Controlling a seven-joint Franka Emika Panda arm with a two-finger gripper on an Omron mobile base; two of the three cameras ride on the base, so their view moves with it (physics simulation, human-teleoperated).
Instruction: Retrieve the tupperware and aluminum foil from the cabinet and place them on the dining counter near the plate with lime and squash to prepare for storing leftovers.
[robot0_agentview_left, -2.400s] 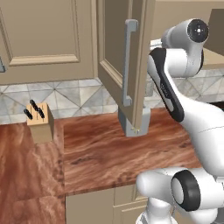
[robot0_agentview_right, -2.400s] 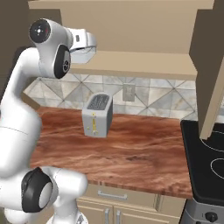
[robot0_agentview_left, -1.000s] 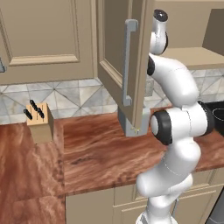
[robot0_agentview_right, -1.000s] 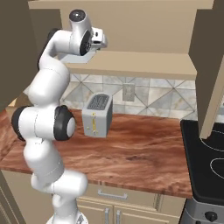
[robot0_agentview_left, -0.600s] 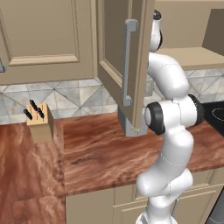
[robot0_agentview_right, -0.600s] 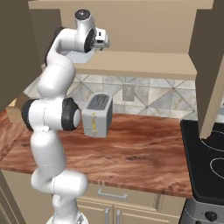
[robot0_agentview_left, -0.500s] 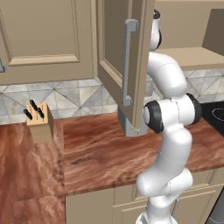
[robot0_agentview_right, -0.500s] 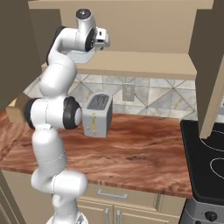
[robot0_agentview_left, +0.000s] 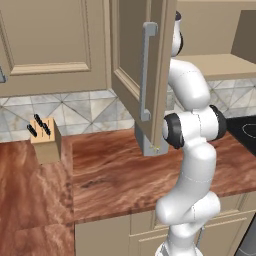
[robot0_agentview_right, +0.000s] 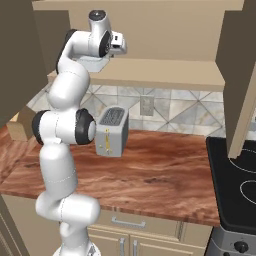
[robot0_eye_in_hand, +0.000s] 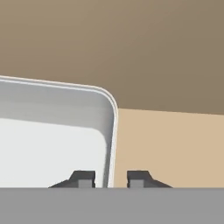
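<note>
Early stage: the tan wooden wall cabinet (robot0_agentview_left: 137, 75) stands with its door open, and the arm reaches onto its shelf. The pincer (robot0_eye_in_hand: 110, 179), fingers apart, straddles the side rim of the shallow pale grey-white plastic tupperware (robot0_eye_in_hand: 52, 135), resting on the shelf. Grasp, carry and placement all remain, as does fetching the foil.

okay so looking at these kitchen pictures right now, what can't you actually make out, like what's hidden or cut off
- The shallow pale grey-white plastic container: cut off by the hand view's left and bottom edges.
- The two-finger gripper: its dark tips straddle the container's rim; whether they touch it cannot be told.
- The tan wooden wall cabinet: in the left base view its open door hides the left part of the shelf.
- The aluminum foil carton: cannot be made out.
</note>
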